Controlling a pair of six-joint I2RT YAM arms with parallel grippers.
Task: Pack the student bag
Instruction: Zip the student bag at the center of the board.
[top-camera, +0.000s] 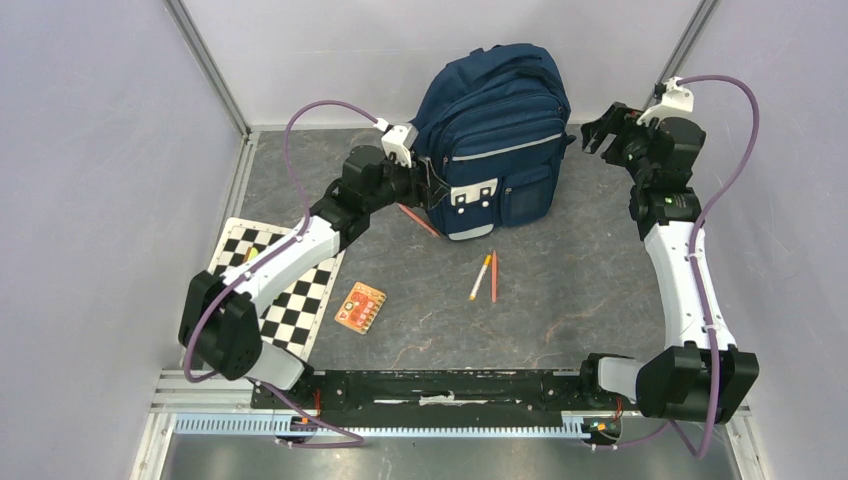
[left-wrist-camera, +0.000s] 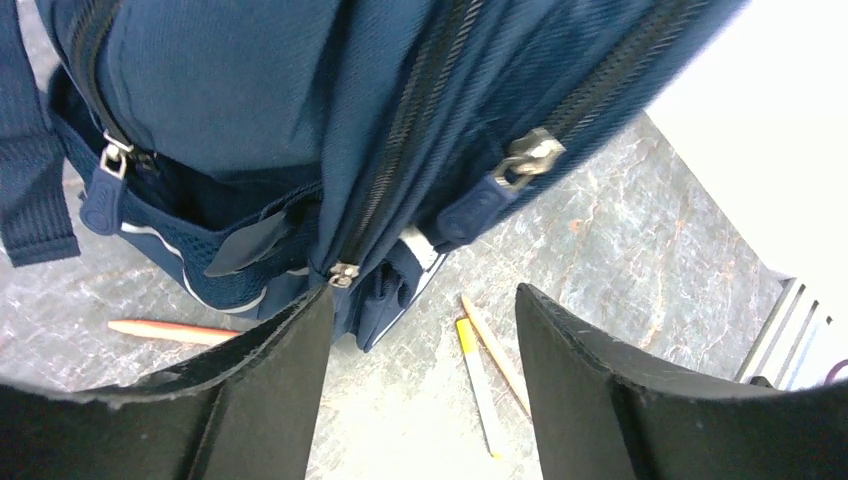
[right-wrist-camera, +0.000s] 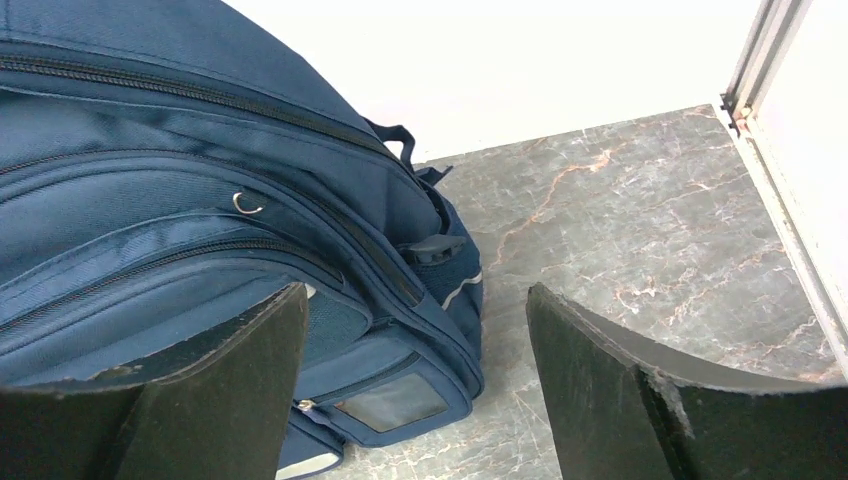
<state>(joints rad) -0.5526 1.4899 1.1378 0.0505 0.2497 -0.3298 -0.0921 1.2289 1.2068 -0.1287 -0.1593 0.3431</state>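
The student bag, a navy-blue backpack with grey stripes, stands upright at the back middle of the table. My left gripper is at its lower left corner. In the left wrist view the left gripper is open; the bag's bottom corner and a small zip slider sit just by the left finger, with nothing gripped. A larger zip pull hangs above. My right gripper hovers open just right of the bag. In the right wrist view the right gripper has the bag beside and behind its left finger.
A white-and-yellow pen and an orange pencil lie in front of the bag. Another orange pencil lies by the left arm. An orange card and a chessboard lie at the front left. Enclosure walls stand close at both sides.
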